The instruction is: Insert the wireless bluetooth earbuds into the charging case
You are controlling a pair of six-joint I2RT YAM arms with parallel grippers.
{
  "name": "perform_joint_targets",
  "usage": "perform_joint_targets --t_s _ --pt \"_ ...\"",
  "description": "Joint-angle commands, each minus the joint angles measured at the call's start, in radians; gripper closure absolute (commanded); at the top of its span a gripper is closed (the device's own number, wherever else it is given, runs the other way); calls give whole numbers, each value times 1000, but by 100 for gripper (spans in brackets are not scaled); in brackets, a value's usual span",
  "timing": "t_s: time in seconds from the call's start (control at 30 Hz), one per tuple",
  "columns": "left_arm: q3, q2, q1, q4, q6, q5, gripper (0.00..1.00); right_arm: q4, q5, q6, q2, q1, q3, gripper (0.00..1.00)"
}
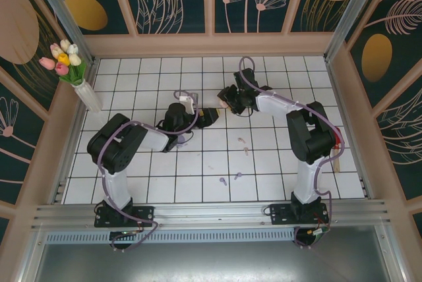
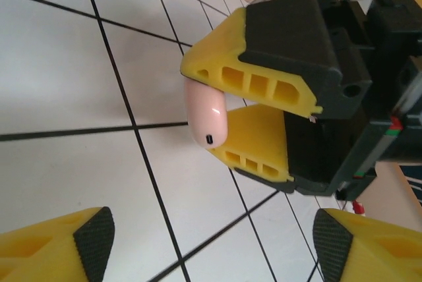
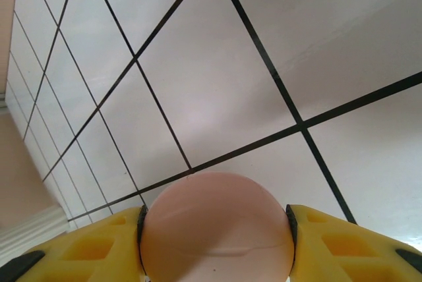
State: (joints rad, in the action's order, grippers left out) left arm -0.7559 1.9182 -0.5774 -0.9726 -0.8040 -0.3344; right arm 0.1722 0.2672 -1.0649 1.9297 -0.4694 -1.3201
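clamped across the round pale pink charging case (image 2: pixel 207 116) with the right gripper (image 3: pixel 215 239), seemingly up off the desk (image 1: pixel 277 176). facing it with the left gripper (image 2: pixel 211 242), pads (image 2: pixel 92 236) spread wide, nothing between them, just short of the case. smooth glossy shell there, likely slick and light, so best pinched across its widest flanks, gently. down on the desk, well apart from both grippers: pink earbuds (image 1: pixel 244 145) near the middle, lilac earbuds (image 1: pixel 232 178) closer to the near edge. tiny, featherlight, probably skittish under a pad; better taken by the bulb than the thin stem.
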Motion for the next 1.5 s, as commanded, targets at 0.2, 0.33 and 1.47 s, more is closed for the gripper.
perform_joint_targets --t_s 0.2,0.33,1.47 --pt "-88 113 -10 -156 -26 47 32 -52 53 -49 12 20 7 55" --pt "-119 148 -11 -166 -35 50 35 -57 58 -51 8 24 13 55" --pt "-262 310 -53 -233 -98 130 49 -98 93 -58 -10 28 62 55"
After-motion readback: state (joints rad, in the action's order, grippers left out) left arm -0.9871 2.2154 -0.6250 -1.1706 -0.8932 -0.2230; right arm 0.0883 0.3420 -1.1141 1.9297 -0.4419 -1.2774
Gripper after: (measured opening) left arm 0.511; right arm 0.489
